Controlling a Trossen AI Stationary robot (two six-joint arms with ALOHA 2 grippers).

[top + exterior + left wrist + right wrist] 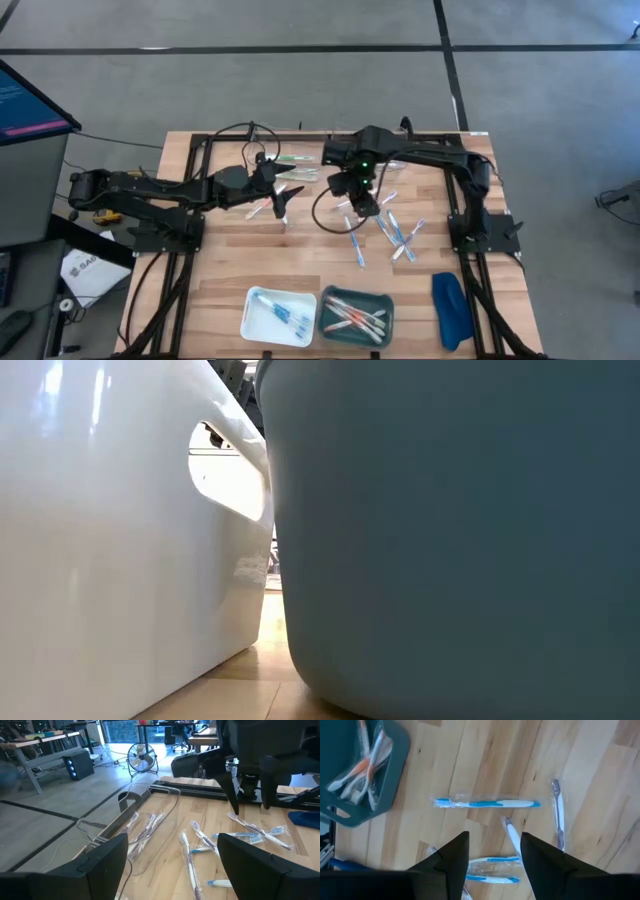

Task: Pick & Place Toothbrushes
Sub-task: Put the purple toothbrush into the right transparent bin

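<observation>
While right fingers [492,855] gape, toothbrushes [487,803] apparently untouched

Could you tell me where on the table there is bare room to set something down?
Bare wood lies in the near-left corner, left of the white bin, and in the strip between the bins and the left gripper. It is crowded under the right gripper, where wrapped toothbrushes scatter toward the teal bin and the dark-blue object.
</observation>
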